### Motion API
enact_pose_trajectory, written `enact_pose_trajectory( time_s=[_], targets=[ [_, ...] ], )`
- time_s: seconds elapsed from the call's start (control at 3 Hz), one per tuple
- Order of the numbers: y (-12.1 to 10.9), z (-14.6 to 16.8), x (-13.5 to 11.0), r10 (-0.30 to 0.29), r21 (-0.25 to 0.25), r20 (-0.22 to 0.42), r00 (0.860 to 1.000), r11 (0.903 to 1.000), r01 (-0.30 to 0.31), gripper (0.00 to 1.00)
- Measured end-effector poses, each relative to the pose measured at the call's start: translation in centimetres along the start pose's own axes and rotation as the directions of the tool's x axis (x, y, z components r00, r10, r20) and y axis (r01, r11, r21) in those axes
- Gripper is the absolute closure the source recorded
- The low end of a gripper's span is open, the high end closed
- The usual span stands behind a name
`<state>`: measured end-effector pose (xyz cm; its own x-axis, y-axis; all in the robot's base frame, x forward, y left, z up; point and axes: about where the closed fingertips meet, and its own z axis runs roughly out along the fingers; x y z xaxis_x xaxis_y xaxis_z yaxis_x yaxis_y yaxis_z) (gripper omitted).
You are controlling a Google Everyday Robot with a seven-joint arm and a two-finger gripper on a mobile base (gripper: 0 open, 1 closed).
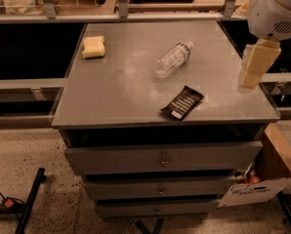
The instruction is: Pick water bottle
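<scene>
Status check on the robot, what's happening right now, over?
Gripper hangs at right edge of cabinet top. Water bottle lies on its side mid-top, away from gripper. Black wrapper and sponge sit apart from it.

Single cam, high, front-on.
Looks down at bench (pixel 121 89) top and drawers (pixel 135 159), mid-range; gripper (pixel 250 74) at right edge.

no legible text anywhere, water bottle (pixel 173 60) label band unreadable, black wrapper (pixel 182 103) pale print unreadable, white side of cardboard box at lower right unreadable, gripper (pixel 249 78) over surface (pixel 121 89) right edge
</scene>
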<state>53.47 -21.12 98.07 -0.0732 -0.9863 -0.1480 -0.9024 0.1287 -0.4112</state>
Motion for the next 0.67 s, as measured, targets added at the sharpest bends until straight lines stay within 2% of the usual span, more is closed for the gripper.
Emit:
enact_pose_trajectory(
  time_s=[0.33, 0.67],
  targets=[
    [-0.2, 1.3, -0.7, -0.023, -0.005, 0.052, 0.998, 0.9997, 0.023, 0.00],
    [-1.8, 3.4, -3.0, -0.152, -0.026, 0.098, 0.984, 0.9876, 0.155, 0.00]
  ],
)
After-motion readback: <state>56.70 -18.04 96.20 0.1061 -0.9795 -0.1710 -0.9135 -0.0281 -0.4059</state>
